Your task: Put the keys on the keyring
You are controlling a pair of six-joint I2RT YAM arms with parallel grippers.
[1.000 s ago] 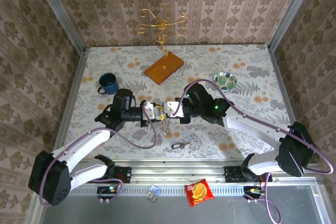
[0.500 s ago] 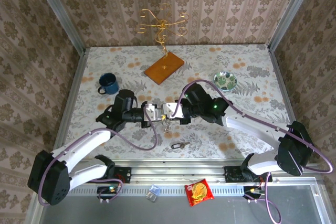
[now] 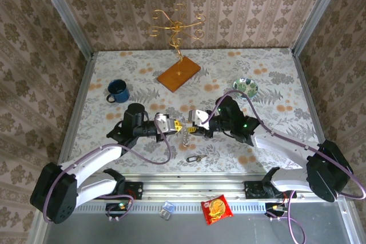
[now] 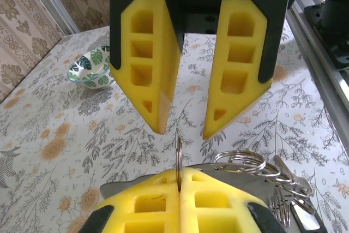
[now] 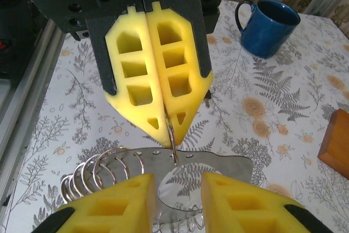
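Note:
My left gripper (image 3: 176, 124) (image 4: 179, 174) is shut on the keyring (image 4: 179, 154) (image 5: 172, 140), a thin silvery hoop seen edge-on. The hoop runs through a flat metal plate (image 5: 223, 170) (image 4: 245, 181) that carries several small wire rings (image 5: 95, 175). This bundle hangs a little above the table (image 3: 186, 138). My right gripper (image 3: 193, 128) (image 5: 179, 183) faces the left one, open, its fingers (image 4: 144, 64) on either side of the hoop without touching it. One key (image 3: 194, 158) with a dark head lies on the table near the front edge. Silvery key-like pieces (image 4: 292, 186) show beside the plate.
A blue mug (image 3: 117, 91) (image 5: 267, 25) stands at the left. At the right sits a green-patterned bowl (image 3: 245, 87) (image 4: 90, 72). A wooden board (image 3: 178, 74) with a gold wire stand is at the back. A snack packet (image 3: 217, 208) lies beyond the front rail.
My left gripper has shut on the hoop. My right gripper has opened off it and drawn back to the right. Both grippers have shifted slightly toward the front edge.

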